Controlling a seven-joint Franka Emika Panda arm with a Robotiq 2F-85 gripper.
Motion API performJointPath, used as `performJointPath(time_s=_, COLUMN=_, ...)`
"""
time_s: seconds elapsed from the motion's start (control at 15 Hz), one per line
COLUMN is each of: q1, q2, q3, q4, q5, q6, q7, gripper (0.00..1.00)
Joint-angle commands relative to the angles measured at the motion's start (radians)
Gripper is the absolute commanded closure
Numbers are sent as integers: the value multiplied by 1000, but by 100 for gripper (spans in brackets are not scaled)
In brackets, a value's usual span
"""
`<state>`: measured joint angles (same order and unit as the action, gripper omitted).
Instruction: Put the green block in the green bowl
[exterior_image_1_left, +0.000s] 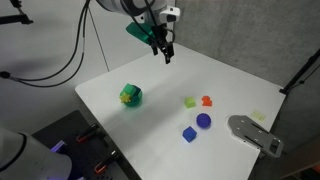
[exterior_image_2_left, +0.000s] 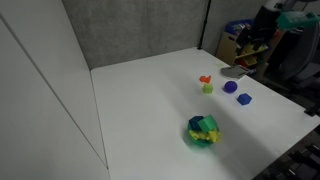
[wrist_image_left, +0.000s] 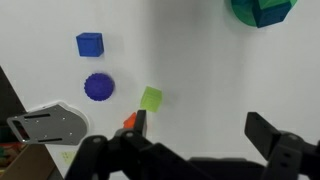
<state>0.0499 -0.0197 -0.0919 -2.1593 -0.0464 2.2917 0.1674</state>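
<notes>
Gripper (exterior_image_1_left: 165, 55), fingers spread and empty, hangs high over the far table (exterior_image_1_left: 235, 80). Green block (wrist_image_left: 270, 8) apparently sits inside green bowl (exterior_image_1_left: 131, 101), left; any retreat should avoid nudging it.

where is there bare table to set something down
Bare: the strip between the green bowl and the yellow-green block, and the large stretch of table from the bowl to the opposite table edge. Crowded: the corner where that block, the orange piece, purple ball, blue cube and grey object sit.
</notes>
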Motion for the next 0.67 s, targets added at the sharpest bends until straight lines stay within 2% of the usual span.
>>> performJointPath(time_s=0.0, q1=-47, q2=-68, q3=14, q4=66, q5=-4, q6=-215, q7=-52, gripper=0)
performJointPath(time_s=0.33, q1=-74, q2=-147, q3=12, q4=92, q5=-11, q6=-379, q7=-134, gripper=0)
performJointPath(time_s=0.6, q1=-78, q2=-144, q3=17, q4=78, q5=3, q6=-355, q7=-117, gripper=0)
